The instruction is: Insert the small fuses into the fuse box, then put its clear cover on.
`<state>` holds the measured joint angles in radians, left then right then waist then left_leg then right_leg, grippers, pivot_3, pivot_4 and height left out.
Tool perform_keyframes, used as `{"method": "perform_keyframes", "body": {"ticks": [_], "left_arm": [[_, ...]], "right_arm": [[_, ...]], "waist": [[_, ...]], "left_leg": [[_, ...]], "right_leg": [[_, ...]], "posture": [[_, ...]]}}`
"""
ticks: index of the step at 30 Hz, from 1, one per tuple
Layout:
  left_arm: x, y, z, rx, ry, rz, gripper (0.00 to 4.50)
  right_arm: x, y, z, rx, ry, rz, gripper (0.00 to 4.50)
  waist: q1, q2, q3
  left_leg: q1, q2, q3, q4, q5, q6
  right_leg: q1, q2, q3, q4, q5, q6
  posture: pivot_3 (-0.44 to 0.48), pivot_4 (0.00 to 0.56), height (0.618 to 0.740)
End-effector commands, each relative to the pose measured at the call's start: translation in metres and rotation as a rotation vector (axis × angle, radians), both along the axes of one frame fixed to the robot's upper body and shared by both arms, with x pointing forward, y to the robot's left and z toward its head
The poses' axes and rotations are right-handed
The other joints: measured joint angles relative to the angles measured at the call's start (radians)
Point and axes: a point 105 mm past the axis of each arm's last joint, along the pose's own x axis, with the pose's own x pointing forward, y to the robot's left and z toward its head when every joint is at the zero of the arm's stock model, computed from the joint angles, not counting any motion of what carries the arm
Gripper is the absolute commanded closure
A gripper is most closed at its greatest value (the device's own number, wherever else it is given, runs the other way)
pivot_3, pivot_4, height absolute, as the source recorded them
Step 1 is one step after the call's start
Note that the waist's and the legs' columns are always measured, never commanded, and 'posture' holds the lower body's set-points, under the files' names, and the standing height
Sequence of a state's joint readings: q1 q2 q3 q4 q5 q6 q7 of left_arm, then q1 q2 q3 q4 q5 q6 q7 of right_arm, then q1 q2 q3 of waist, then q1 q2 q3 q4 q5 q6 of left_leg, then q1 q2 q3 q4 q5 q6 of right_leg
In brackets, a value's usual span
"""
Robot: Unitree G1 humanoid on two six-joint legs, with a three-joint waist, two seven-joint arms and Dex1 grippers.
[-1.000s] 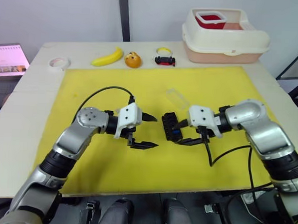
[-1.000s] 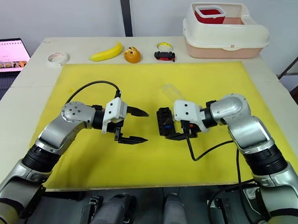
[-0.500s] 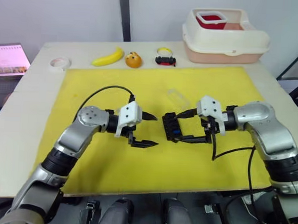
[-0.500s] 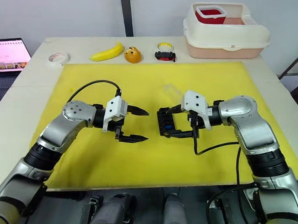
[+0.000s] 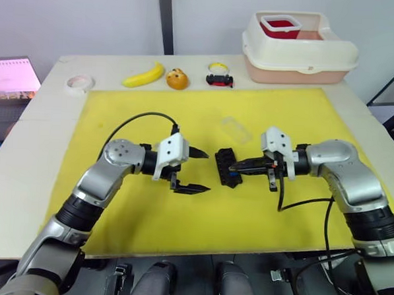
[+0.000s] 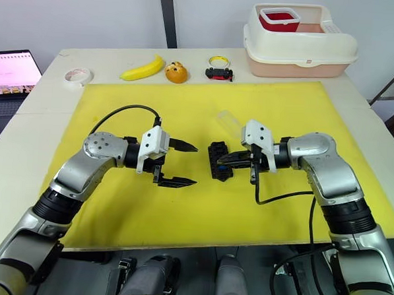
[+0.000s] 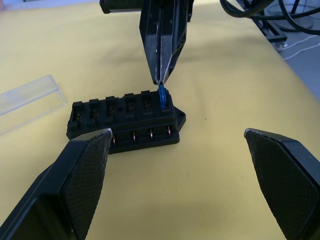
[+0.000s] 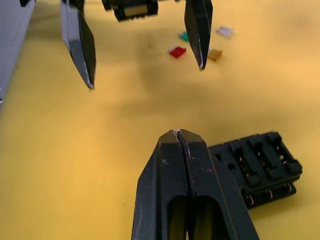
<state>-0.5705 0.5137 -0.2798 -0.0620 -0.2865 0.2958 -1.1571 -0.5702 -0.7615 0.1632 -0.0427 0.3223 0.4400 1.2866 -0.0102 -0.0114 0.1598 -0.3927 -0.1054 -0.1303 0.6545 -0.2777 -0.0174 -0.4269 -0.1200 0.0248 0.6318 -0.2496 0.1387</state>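
Blue fuse [image 7: 162, 96] seated (right gripper [image 7: 160, 77] shut just above it).

A big pale table [image 5: 35, 152] stands in front of a plain light grey wall [image 5: 78, 16]. A dark pole [image 5: 165, 20] runs up the wall behind the far edge of the table. A yellow mat [image 5: 141, 210] covers most of the table top. Past the left edge of the table there is a screen [image 5: 12, 78] glowing pink. At the right edge a dark metal frame [image 5: 391, 98] stands. The light is soft and even.
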Motion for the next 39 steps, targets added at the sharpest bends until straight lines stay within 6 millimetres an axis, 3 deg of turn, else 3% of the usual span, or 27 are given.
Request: {"method": "perform_keyframes", "body": {"ticks": [1, 13, 26, 39], "left_arm": [[-0.003, -0.004, 0.016, -0.017, -0.059, -0.023, 0.0], [-0.001, -0.003, 0.019, -0.014, -0.061, -0.02, 0.0], [-0.001, -0.004, 0.019, -0.014, -0.063, -0.02, 0.0], [0.0, -0.007, 0.019, -0.02, -0.055, -0.025, 0.0]], "right_arm": [[0.003, 0.0, 0.0, -0.007, -0.033, -0.005, 4.47], [0.005, -0.01, -0.018, -0.073, -0.022, -0.021, 4.47], [-0.003, -0.004, -0.005, -0.049, -0.058, 0.002, 4.47], [-0.005, -0.009, -0.008, -0.045, -0.023, -0.025, 4.47]], "waist": [[0.0, 0.0, 0.0], [0.0, 0.0, 0.0], [0.0, 0.0, 0.0], [0.001, 0.0, 0.0]], "left_leg": [[0.0, 0.0, 0.0, 0.0, 0.0, 0.0], [0.0, 0.0, 0.0, 0.0, 0.0, 0.0], [0.0, 0.0, 0.0, 0.001, 0.0, 0.0], [0.0, 0.0, 0.0, 0.001, 0.0, 0.0]], "right_leg": [[0.0, 0.0, 0.0, 0.0, 0.0, 0.0], [0.0, 0.0, 0.0, 0.0, 0.0, 0.0], [0.0, 0.0, 0.0, 0.0, 0.0, 0.0], [0.0, 0.0, 0.0, 0.0, 0.0, 0.0]], "posture": [[0.0, 0.15, 0.74], [0.0, 0.15, 0.74], [0.0, 0.15, 0.74], [0.0, 0.15, 0.74]]}}
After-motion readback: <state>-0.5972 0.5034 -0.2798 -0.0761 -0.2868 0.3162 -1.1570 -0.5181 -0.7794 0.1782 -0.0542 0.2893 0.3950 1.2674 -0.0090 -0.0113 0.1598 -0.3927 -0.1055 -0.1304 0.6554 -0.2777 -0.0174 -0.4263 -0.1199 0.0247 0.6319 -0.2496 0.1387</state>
